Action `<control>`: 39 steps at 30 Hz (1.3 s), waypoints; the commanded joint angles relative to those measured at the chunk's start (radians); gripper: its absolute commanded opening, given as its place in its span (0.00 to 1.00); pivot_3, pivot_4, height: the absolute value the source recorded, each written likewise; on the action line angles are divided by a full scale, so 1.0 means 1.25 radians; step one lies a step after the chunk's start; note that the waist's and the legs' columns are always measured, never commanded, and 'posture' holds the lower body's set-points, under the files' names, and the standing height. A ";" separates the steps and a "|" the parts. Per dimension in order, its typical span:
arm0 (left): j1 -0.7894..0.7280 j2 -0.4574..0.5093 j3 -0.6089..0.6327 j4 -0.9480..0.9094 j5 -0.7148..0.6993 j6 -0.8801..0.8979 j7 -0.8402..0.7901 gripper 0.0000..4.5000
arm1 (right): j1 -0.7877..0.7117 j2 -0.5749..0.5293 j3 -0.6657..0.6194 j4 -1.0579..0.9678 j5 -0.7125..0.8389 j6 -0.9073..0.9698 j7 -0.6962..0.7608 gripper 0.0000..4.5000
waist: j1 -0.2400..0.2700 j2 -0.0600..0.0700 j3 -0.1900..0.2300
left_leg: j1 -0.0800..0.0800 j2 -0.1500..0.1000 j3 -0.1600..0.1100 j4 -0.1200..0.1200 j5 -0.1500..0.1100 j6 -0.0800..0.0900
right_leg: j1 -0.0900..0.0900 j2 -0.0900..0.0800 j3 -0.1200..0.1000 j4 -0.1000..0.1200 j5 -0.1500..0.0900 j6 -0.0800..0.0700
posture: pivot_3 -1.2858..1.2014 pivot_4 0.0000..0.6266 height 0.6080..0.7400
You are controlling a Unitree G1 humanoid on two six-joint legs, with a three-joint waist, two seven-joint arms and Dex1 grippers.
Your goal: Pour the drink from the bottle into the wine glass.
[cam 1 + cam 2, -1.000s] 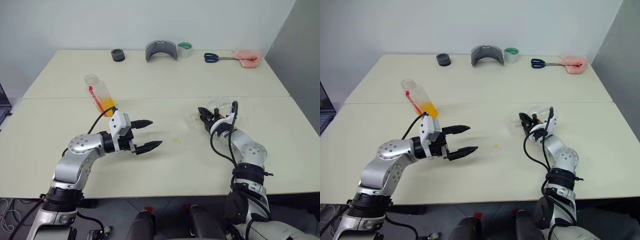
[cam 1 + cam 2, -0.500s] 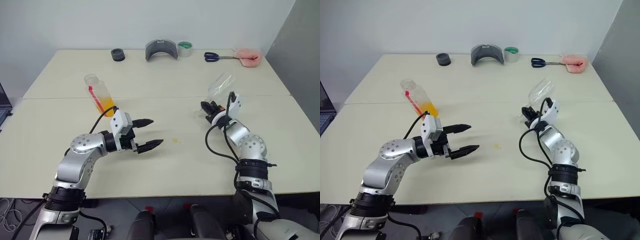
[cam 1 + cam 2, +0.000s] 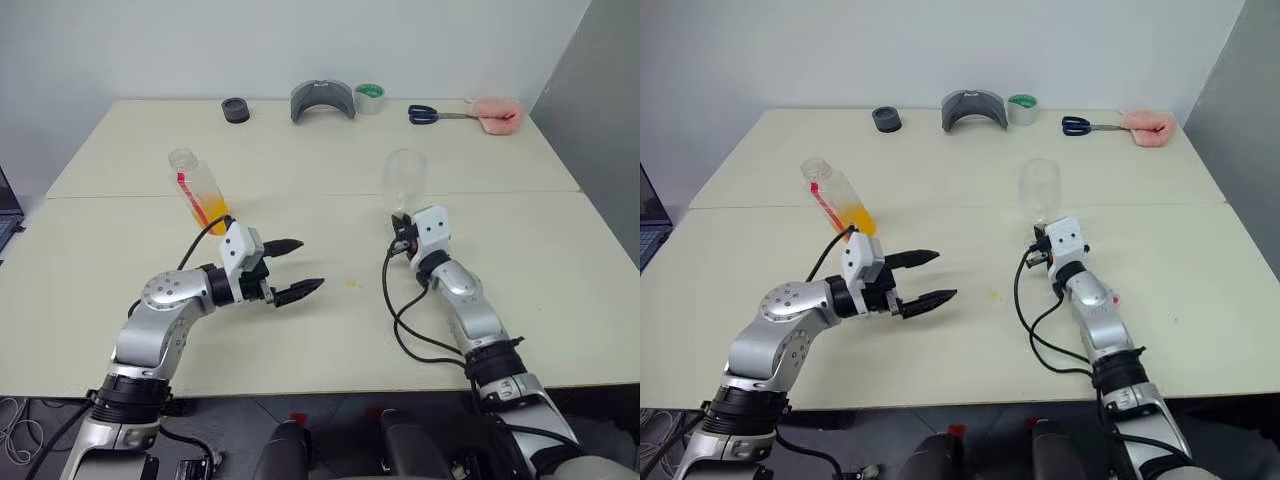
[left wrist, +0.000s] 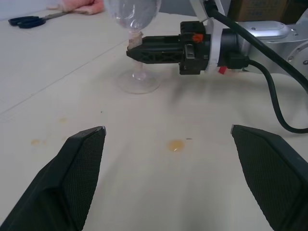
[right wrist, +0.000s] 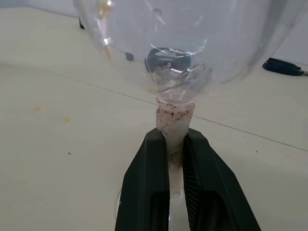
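Observation:
The wine glass (image 3: 405,175) stands upright near the table's middle, its foot (image 4: 139,84) on the tabletop. My right gripper (image 5: 175,139) is shut on its stem just under the empty bowl, with the fingers (image 4: 154,49) level. At the left stands the bottle (image 3: 198,187), clear with a red-and-white strip, and the orange drink (image 3: 212,212) fills its lower part. My left gripper (image 3: 312,264) hovers open a little in front of the bottle and to its right. It holds nothing and points toward the glass.
A small orange spill (image 3: 352,282) marks the table between the grippers. Along the far edge lie a black roll (image 3: 236,110), a grey curved object (image 3: 323,101), a green tape roll (image 3: 370,97), scissors (image 3: 432,116) and a pink cloth (image 3: 495,114).
My right gripper rolled and swung left, bringing the wine glass from lying on its side up to standing. The left arm and the bottle stayed put.

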 commanded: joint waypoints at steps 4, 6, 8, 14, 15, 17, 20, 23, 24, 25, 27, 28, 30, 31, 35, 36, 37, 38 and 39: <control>0.005 -0.004 0.019 -0.044 -0.004 -0.003 0.028 1.00 | 0.017 0.026 0.004 -0.026 -0.008 0.007 0.020 0.02 | -0.001 0.000 0.000 | 0.001 0.000 0.000 0.000 0.000 0.000 | 0.000 0.000 0.000 0.000 0.000 0.000 | 0.52 0.24 1.00; 0.006 -0.004 0.026 -0.044 0.005 -0.004 0.051 1.00 | -0.009 0.038 0.003 -0.030 0.000 -0.006 0.034 0.02 | -0.002 0.000 0.000 | 0.001 0.000 0.000 0.000 0.000 0.000 | 0.000 0.000 0.000 0.000 0.000 0.000 | 0.52 0.24 1.00; 0.011 0.002 0.044 -0.043 0.016 -0.002 0.087 1.00 | -0.039 0.058 0.012 -0.027 0.005 -0.024 0.057 0.02 | -0.004 0.000 0.000 | 0.001 0.000 0.001 0.000 0.000 0.000 | 0.000 0.000 0.001 0.000 0.000 0.000 | 0.52 0.24 1.00; 0.052 0.024 0.105 -0.072 0.015 0.012 0.142 1.00 | -0.137 0.130 0.033 0.103 0.004 -0.059 0.120 0.02 | -0.012 0.000 0.000 | 0.001 0.001 0.000 0.000 0.000 0.000 | 0.000 0.001 0.000 0.000 0.000 0.000 | 0.52 0.24 1.00; 0.058 0.028 0.115 -0.076 0.016 0.012 0.150 1.00 | -0.160 0.140 0.036 0.146 -0.007 -0.080 0.122 0.02 | -0.012 0.000 0.000 | 0.001 0.001 0.000 0.000 0.000 0.000 | 0.000 0.001 0.000 0.000 0.000 0.000 | 0.52 0.24 1.00; 0.067 0.034 0.132 -0.084 0.017 0.015 0.167 1.00 | -0.207 0.156 0.044 0.241 -0.029 -0.120 0.124 0.02 | -0.012 0.000 0.000 | 0.001 0.000 0.000 0.000 0.000 0.000 | 0.000 0.001 0.000 0.000 0.000 0.000 | 0.52 0.24 1.00; 0.075 0.042 0.150 -0.098 0.016 0.019 0.182 1.00 | -0.263 0.171 0.047 0.361 -0.052 -0.175 0.125 0.02 | -0.009 0.000 0.000 | 0.001 0.000 0.000 0.000 0.000 0.000 | 0.000 0.000 0.000 0.000 0.000 0.000 | 0.52 0.24 1.00; 0.077 0.046 0.170 -0.121 0.005 0.032 0.196 1.00 | -0.291 0.174 0.043 0.434 -0.064 -0.215 0.126 0.02 | -0.007 0.000 0.000 | 0.001 0.000 0.000 0.000 0.000 0.000 | 0.000 0.000 0.000 0.000 0.000 0.000 | 0.52 0.24 1.00; 0.078 0.048 0.178 -0.131 -0.001 0.039 0.200 1.00 | -0.297 0.175 0.041 0.452 -0.066 -0.224 0.127 0.02 | -0.007 0.000 0.000 | 0.001 0.000 0.000 0.000 0.000 0.000 | 0.000 0.000 0.000 0.000 0.000 0.000 | 0.52 0.24 1.00; 0.082 0.052 0.186 -0.145 -0.008 0.048 0.202 1.00 | -0.302 0.176 0.039 0.468 -0.067 -0.232 0.130 0.02 | -0.007 0.000 0.000 | 0.001 0.000 0.000 0.000 0.000 0.000 | 0.000 0.000 0.000 0.000 0.000 0.000 | 0.52 0.24 1.00; 0.095 0.058 0.203 -0.178 -0.030 0.071 0.204 1.00 | -0.308 0.179 0.037 0.494 -0.067 -0.244 0.137 0.02 | -0.008 0.000 0.000 | 0.001 0.000 0.000 0.000 0.000 0.000 | 0.000 0.000 0.000 0.000 0.000 0.000 | 0.52 0.24 1.00; 0.101 0.060 0.212 -0.194 -0.045 0.085 0.205 1.00 | -0.309 0.179 0.036 0.503 -0.068 -0.250 0.139 0.02 | -0.008 0.000 0.000 | 0.001 0.000 0.000 0.000 0.000 0.000 | 0.000 0.000 0.000 0.000 0.000 0.000 | 0.52 0.24 1.00; 0.111 0.065 0.229 -0.224 -0.077 0.115 0.203 1.00 | -0.313 0.182 0.031 0.518 -0.067 -0.258 0.143 0.02 | -0.009 0.000 0.000 | 0.001 0.000 0.000 0.000 0.000 0.000 | 0.000 0.000 0.000 0.000 0.000 0.000 | 0.52 0.24 1.00; 0.116 0.071 0.236 -0.238 -0.089 0.126 0.201 1.00 | -0.315 0.184 0.027 0.525 -0.064 -0.259 0.144 0.02 | -0.010 0.000 0.000 | 0.001 0.000 0.000 0.000 0.000 0.000 | 0.000 0.000 0.000 0.000 0.000 0.000 | 0.52 0.24 1.00; 0.121 0.085 0.256 -0.269 -0.112 0.157 0.206 1.00 | -0.321 0.190 0.016 0.544 -0.061 -0.263 0.153 0.02 | -0.013 0.000 0.000 | 0.001 0.000 0.000 0.000 0.000 0.000 | 0.000 0.000 0.000 0.000 0.000 0.000 | 0.52 0.24 1.00; 0.120 0.088 0.258 -0.272 -0.115 0.161 0.208 1.00 | -0.322 0.192 0.016 0.547 -0.063 -0.264 0.156 0.02 | -0.013 0.000 0.000 | 0.001 0.000 0.000 0.000 0.000 0.000 | 0.000 0.000 0.000 0.000 0.000 0.000 | 0.52 0.24 1.00; 0.116 0.090 0.261 -0.274 -0.117 0.165 0.211 1.00 | -0.322 0.193 0.015 0.548 -0.064 -0.264 0.158 0.02 | -0.013 0.000 0.000 | 0.001 0.000 0.000 0.000 0.000 0.000 | 0.000 0.000 0.000 0.001 0.000 0.000 | 0.52 0.24 1.00; 0.112 0.091 0.263 -0.276 -0.120 0.168 0.215 1.00 | -0.322 0.194 0.015 0.549 -0.065 -0.265 0.161 0.02 | -0.014 0.000 0.000 | 0.001 0.000 0.000 0.000 0.000 0.000 | 0.000 0.000 0.000 0.001 0.000 0.000 | 0.52 0.24 1.00; 0.109 0.092 0.263 -0.277 -0.121 0.170 0.217 1.00 | -0.322 0.195 0.014 0.549 -0.064 -0.265 0.164 0.02 | -0.014 0.000 0.000 | 0.001 0.000 0.000 0.000 0.000 0.000 | 0.000 0.000 0.000 0.001 0.000 0.000 | 0.52 0.24 1.00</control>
